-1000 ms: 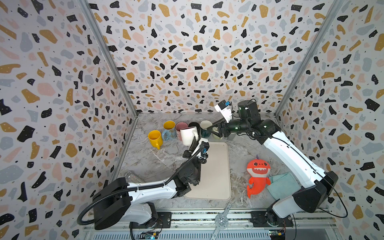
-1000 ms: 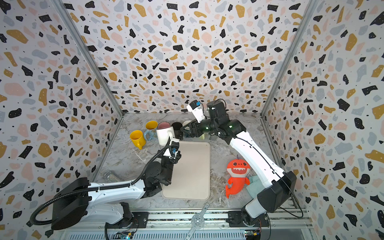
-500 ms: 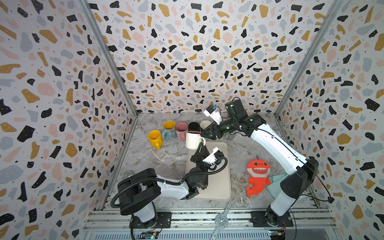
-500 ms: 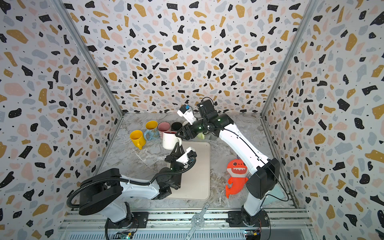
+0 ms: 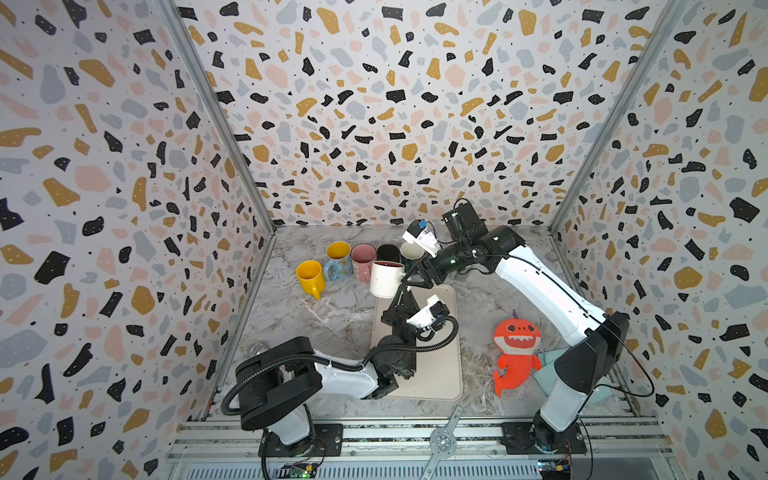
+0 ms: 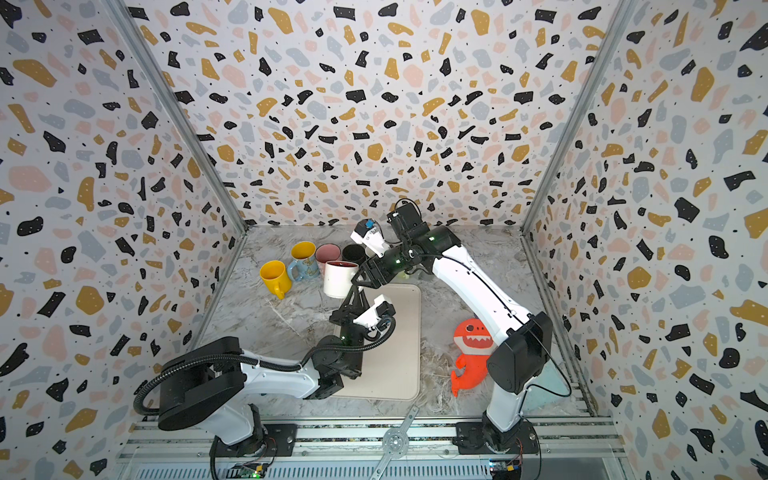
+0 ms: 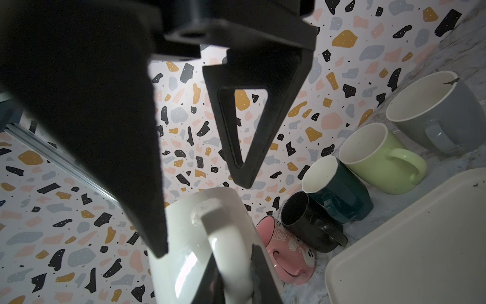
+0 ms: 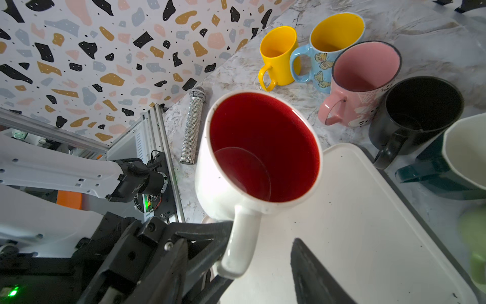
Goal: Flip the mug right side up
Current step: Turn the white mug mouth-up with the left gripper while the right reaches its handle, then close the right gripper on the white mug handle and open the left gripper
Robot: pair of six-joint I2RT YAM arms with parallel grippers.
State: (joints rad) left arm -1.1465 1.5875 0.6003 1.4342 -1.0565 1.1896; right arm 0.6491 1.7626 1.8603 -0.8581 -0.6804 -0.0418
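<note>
Left gripper (image 7: 234, 279) pinches the white red-lined ceramic mug (image 5: 384, 282) by its handle (image 8: 240, 244); right gripper (image 7: 202, 219) gapes around it. I fear that glossy handle swivelling

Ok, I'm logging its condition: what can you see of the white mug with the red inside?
The white mug looks like glossy ceramic, deep red inside, empty, with one loop handle. It is mouth up at the far left corner of the beige tray, before the row of mugs. The left gripper is shut on the handle; the right gripper is open, fingers either side of the handle. Whether its base rests on anything is unclear.
</note>
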